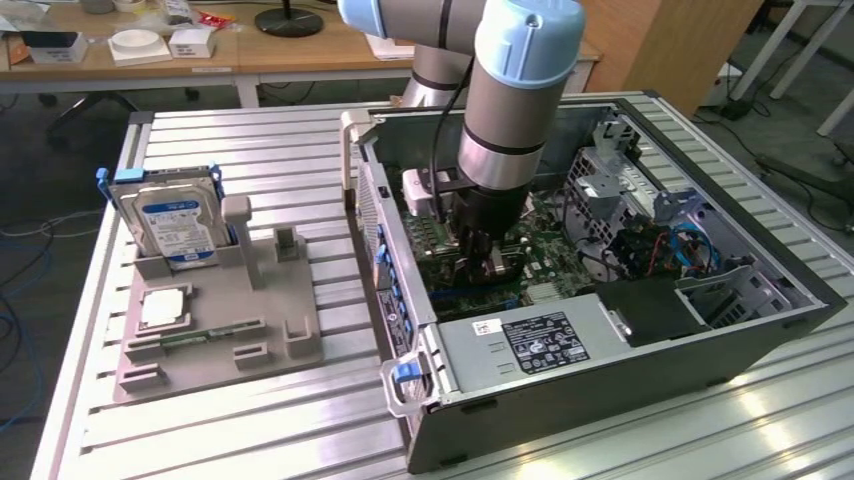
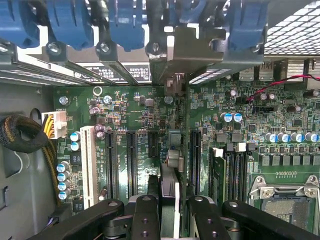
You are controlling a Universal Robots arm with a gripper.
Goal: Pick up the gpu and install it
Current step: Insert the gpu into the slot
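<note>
In the wrist view the gpu [image 2: 174,150] shows edge-on, a thin card standing upright over the green motherboard [image 2: 130,115] between the black expansion slots [image 2: 132,160]. Its silver bracket [image 2: 182,47] lies against the case's rear wall under the blue latches [image 2: 75,20]. My gripper [image 2: 170,202] is partly open around the card's near end, with one black finger [image 2: 145,212] on each side. I cannot tell whether the card sits in a slot. In the exterior view my gripper [image 1: 474,255] reaches down into the open computer case [image 1: 747,330], and the card there is mostly hidden by the arm.
A silver hard drive [image 1: 174,220] stands upright in the grey holder [image 1: 214,340] on the exterior view's left, with a narrow memory stick [image 1: 214,333] lying on it. Inside the case are the power supply [image 1: 534,340], a black cable bundle [image 2: 20,132] and memory slots [image 2: 230,165].
</note>
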